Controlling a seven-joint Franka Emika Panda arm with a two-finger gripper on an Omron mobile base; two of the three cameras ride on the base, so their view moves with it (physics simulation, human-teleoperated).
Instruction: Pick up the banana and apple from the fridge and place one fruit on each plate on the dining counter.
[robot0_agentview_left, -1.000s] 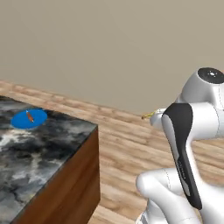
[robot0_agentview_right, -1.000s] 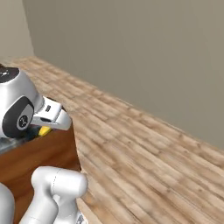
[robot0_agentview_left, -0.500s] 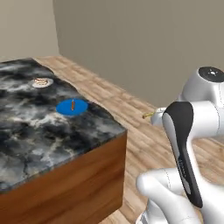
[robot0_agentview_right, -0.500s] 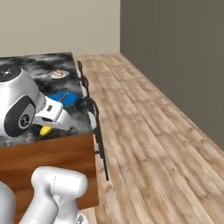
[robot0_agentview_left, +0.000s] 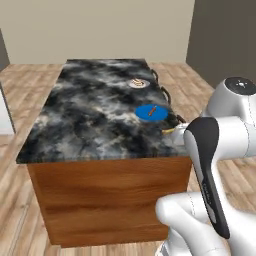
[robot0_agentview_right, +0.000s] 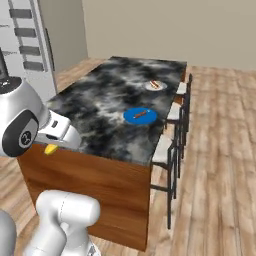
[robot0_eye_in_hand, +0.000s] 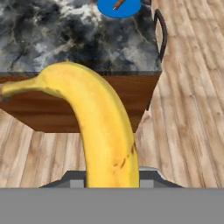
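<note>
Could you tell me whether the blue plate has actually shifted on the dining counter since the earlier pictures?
Cannot tell. The blue plate sits elsewhere in both base views, but the dining counter and floor shifted with it, so the base drove; the plate sits near the counter's stool-side edge throughout.

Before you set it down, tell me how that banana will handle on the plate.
The banana, shut in the gripper, looks stiff, so it likely won't droop. Its curve may rock on the blue plate, where a brown stick already lies.
</note>
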